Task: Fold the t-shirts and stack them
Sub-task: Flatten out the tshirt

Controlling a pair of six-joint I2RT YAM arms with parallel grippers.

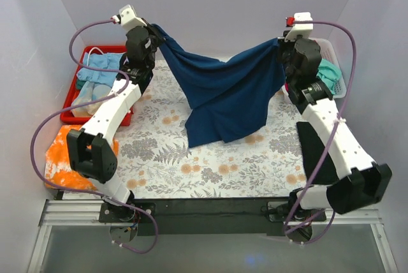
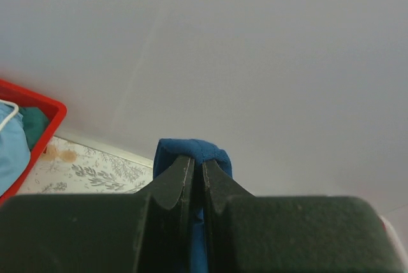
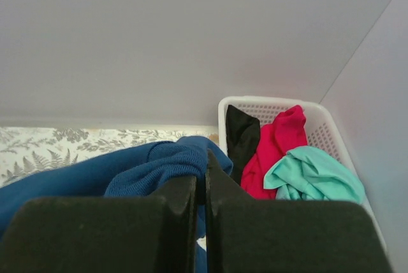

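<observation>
The left gripper [image 2: 197, 172] and right gripper [image 3: 201, 174] each pinch an edge of the navy t-shirt [image 1: 223, 94]. It sags between them, its lower end on the floral table [image 1: 191, 171]. At the far right, a white basket [image 3: 268, 103] holds a black shirt [image 3: 241, 134], a magenta shirt [image 3: 278, 138] and a teal shirt [image 3: 312, 174]. At the far left stands a red tray [image 1: 105, 49].

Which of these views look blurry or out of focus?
Top external: sharp, evenly lit, navy-blue t-shirt crisp. Left wrist: left pincer near the lens is soft and dark. Right wrist: right pincer equally soft, white basket behind clearer.
</observation>
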